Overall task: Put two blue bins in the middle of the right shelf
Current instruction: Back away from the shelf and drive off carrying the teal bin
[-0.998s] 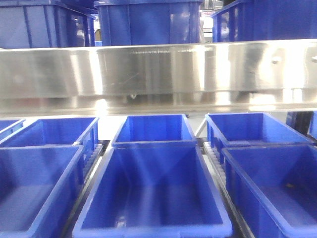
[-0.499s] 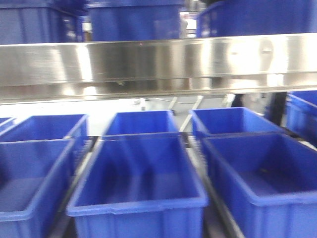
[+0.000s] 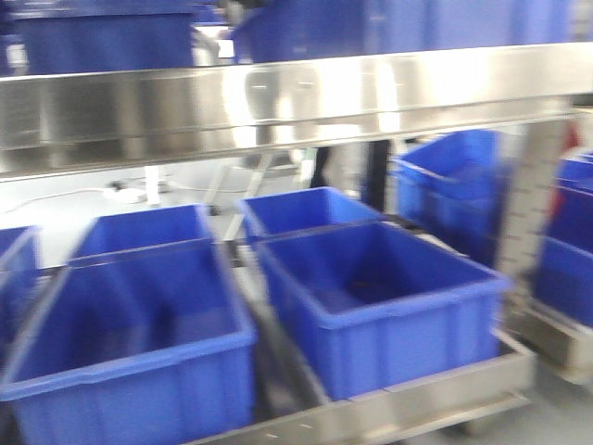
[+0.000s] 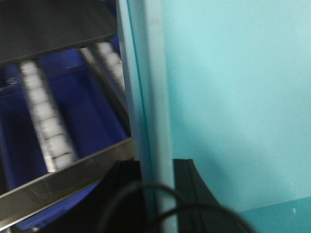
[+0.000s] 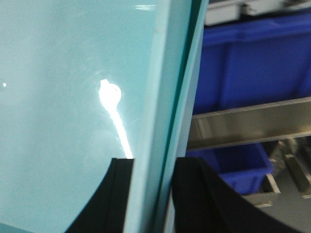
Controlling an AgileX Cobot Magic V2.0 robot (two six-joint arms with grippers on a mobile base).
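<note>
Holding the load level is the main requirement here; the step is judged to be the carry toward the right shelf.

1. Grasp. In the left wrist view the left gripper [image 4: 154,167] is clamped on the rim of a pale teal bin [image 4: 233,97], one black finger on each side of the wall. That wall fills the right half of the frame. In the right wrist view the right gripper [image 5: 153,165] pinches another rim of this bin in the same way. The bin looks teal rather than blue, so it cannot be confirmed as one of the task's two bins.
2. Handling. Match the height and squeeze of both arms and avoid twisting the thin wall. Clear the steel beam [image 3: 278,102] before entering a shelf level, and seat the bin squarely on a roller track [image 4: 46,121] before letting go.
3. Target. The front view is blurred. A second rack [image 3: 565,232] shows at the right edge beyond the upright post [image 3: 533,204]; its middle level cannot be made out.

Containers:
- The front right bin [image 3: 380,297] and front left bin [image 3: 130,343] are open-topped, with nothing visible inside.
- Two rear bins [image 3: 301,209] stand close behind them and appear empty.
- The contents of the upper-level bins [image 3: 102,37], top left, are hidden.
- One tilted bin [image 3: 445,185] sits centre right.
</note>
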